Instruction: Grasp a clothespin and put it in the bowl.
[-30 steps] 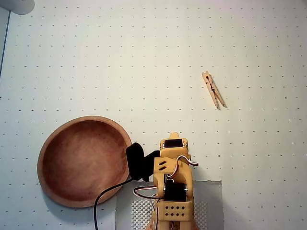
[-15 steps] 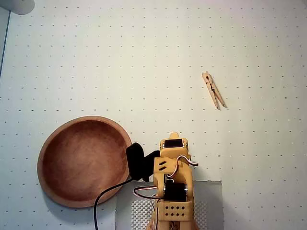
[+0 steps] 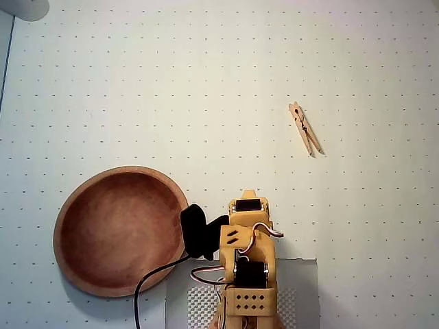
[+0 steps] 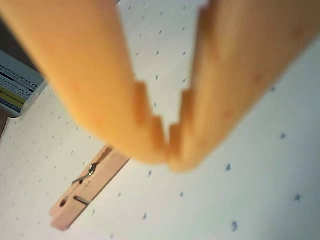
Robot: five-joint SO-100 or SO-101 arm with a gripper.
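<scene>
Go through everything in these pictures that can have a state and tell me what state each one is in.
Pale wooden spring clothespin: lying flat on the dotted mat, ungrasped, apart from the bowl.
Round reddish-brown wooden bowl: upright, empty.
Orange two-finger gripper: shut, fingertips meeting, holding nothing.

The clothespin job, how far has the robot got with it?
Nothing looks done yet. The clothespin lies loose on the dotted table, far from the bowl, which is empty. In the wrist view the gripper is shut with nothing in it. Reaching, grasping, carrying and dropping all remain.
</scene>
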